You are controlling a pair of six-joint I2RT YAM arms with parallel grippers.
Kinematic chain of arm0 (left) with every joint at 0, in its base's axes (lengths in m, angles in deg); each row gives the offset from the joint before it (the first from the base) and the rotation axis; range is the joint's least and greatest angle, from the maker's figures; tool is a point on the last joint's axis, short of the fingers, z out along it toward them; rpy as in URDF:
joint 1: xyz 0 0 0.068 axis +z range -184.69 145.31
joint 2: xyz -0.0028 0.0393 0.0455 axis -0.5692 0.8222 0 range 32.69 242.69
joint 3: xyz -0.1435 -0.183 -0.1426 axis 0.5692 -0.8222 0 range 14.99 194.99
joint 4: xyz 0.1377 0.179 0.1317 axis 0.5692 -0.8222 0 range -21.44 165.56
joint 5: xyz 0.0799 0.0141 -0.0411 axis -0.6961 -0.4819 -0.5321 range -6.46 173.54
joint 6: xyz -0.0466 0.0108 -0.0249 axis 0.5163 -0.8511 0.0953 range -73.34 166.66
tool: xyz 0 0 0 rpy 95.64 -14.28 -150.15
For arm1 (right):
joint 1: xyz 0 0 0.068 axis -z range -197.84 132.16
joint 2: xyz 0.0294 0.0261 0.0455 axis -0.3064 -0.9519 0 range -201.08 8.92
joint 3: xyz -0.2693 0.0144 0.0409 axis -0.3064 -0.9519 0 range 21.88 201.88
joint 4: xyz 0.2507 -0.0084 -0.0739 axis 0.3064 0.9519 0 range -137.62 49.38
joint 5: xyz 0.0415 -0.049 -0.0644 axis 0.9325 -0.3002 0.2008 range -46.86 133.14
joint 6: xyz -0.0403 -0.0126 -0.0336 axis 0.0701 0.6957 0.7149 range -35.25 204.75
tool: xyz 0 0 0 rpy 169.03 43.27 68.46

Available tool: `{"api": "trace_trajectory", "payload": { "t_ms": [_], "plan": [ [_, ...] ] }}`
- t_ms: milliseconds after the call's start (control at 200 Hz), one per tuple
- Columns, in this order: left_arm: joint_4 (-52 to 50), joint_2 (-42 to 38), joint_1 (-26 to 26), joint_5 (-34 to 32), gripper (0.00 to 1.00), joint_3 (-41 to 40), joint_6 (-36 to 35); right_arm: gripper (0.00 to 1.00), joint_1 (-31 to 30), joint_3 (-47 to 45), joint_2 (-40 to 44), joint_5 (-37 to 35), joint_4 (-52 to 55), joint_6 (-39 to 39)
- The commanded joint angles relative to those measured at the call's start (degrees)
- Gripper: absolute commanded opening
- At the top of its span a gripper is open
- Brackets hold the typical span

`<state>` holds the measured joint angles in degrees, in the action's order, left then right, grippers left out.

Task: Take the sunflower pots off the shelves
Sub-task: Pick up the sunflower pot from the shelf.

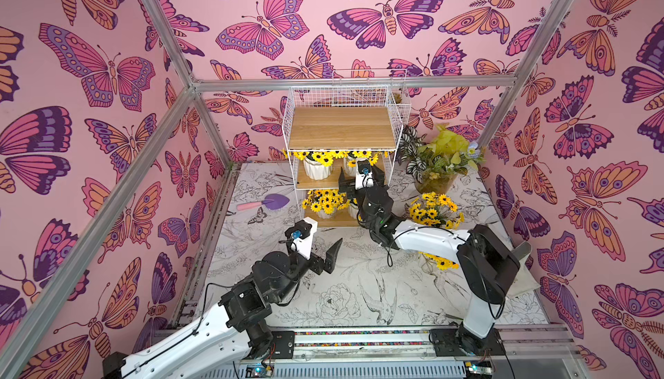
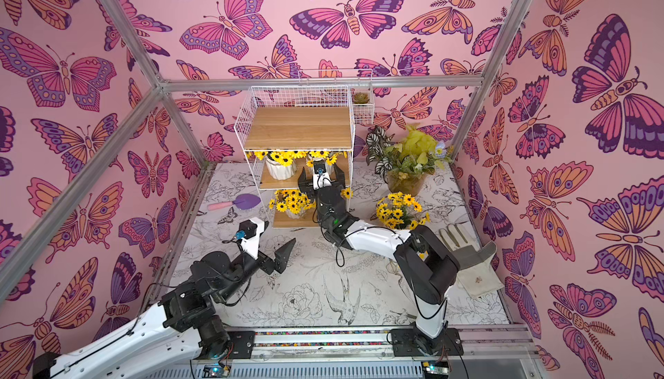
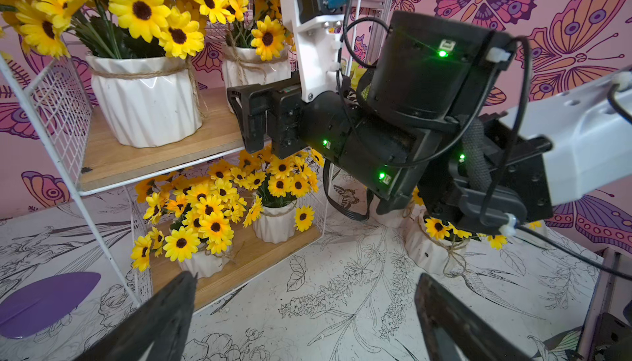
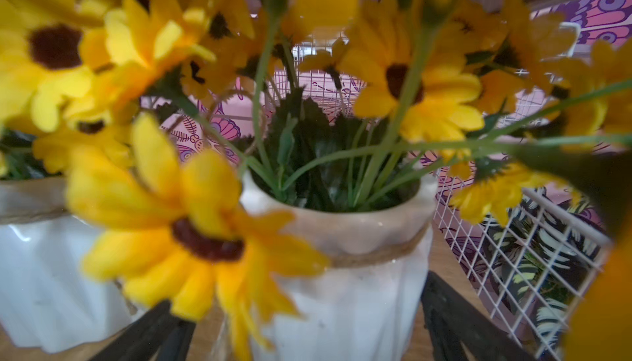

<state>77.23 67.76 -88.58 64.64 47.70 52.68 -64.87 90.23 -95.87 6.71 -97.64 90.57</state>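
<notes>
In both top views the right gripper (image 1: 358,170) is inside the rack's (image 1: 397,125) middle shelf, entered from the open front with its jaws spread wide. The pot (image 1: 349,169) it faces stands upright on that shelf, with a neighbour pot (image 1: 316,171) beside it. The left gripper (image 1: 328,257) hangs in front of the rack, well apart, wide and empty, so the right arm is clearly nearer. Two freed pots (image 1: 434,212) stand on the table (image 1: 341,280) beside the rack, and bottom-shelf pots (image 1: 325,205) wait. From the left wrist, the right arm runs level into the rack, and the flowers crowd just under the top board (image 1: 341,125). From the right wrist, the pot sits dead ahead between the two fingers (image 4: 455,311), neither of them plainly pressing it. I judge the next move to be a close, then a straight pull back out of the rack's front, kept low under that board. The wire wall (image 4: 513,256) is just beside the pot and the neighbour is near on the other flank.
</notes>
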Motion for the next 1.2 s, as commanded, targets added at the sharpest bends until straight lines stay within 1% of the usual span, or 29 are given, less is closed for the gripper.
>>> {"api": "trace_trajectory", "payload": {
  "t_ms": [0,456,696,976,1192],
  "plan": [
    [1.34,-0.09,0.44,0.35,1.0,-0.73,-0.9,0.99,0.7,2.25,-1.87,-1.0,-2.19,-0.9],
    [1.72,0.67,0.54,0.68,1.0,-1.07,-0.64,0.99,2.72,5.17,-7.14,-0.75,-5.56,-0.98],
    [2.75,2.96,0.79,0.6,1.0,-0.45,-0.71,0.99,3.51,7.26,-9.98,0.03,-5.81,-1.75],
    [3.78,3.17,1.09,0.44,1.0,-0.63,-0.71,1.0,3.83,9.34,-12.14,-0.29,-4.42,-2.06],
    [3.72,2.48,1.2,0.44,1.0,-0.89,-0.57,0.94,3.86,9.53,-12.53,-0.85,-4.33,-2.22]
  ]
}}
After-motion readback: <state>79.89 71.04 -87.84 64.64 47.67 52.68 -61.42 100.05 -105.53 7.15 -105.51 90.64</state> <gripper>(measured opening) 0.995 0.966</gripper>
